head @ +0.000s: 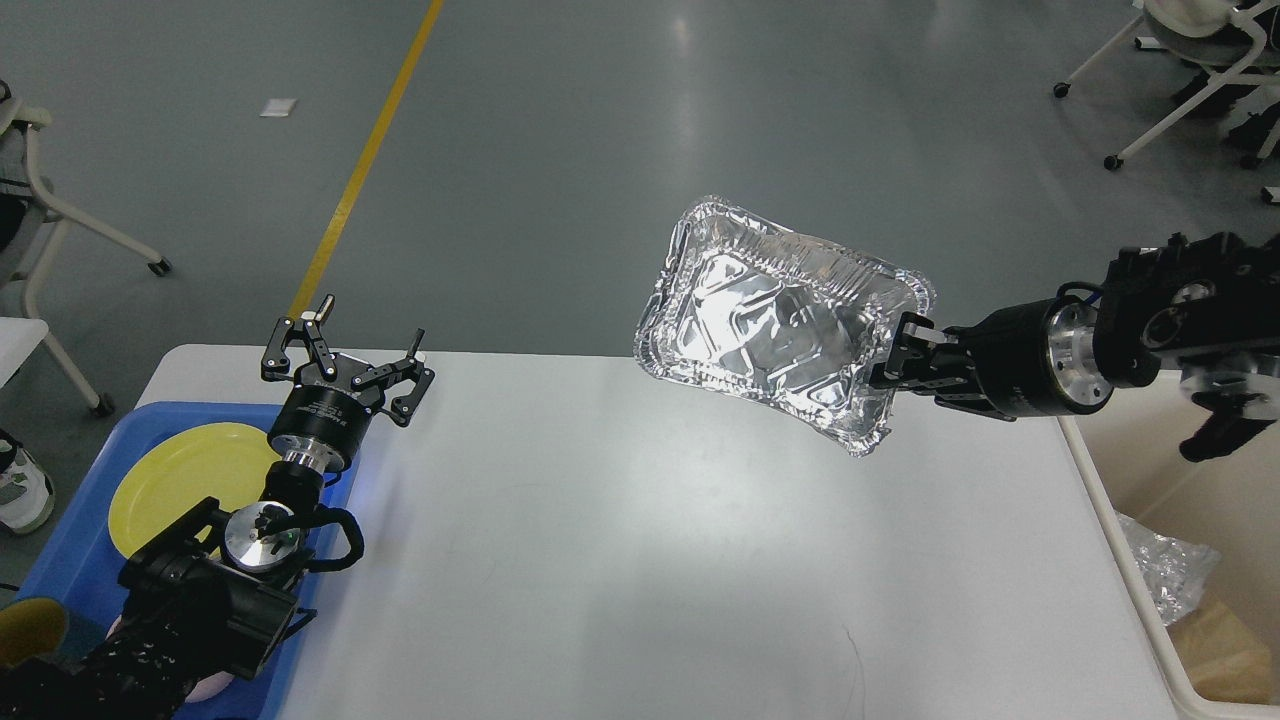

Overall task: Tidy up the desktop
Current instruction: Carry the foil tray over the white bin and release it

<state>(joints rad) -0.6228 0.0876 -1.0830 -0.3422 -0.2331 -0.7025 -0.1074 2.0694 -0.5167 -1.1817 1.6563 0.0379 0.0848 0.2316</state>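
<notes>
The white desktop [620,540] fills the lower view. My right gripper [893,362] is shut on the right rim of a crumpled silver foil tray [775,320] and holds it high above the desktop's far right part, tilted with its hollow facing me. My left gripper [345,350] is open and empty above the desktop's far left corner, beside the blue plastic tray [70,550].
The blue tray holds a yellow plate [185,480] and a yellow cup [28,625] at the bottom left. A cream bin [1180,560] stands at the desktop's right edge with crumpled plastic and brown paper inside. Wheeled chairs stand on the grey floor beyond.
</notes>
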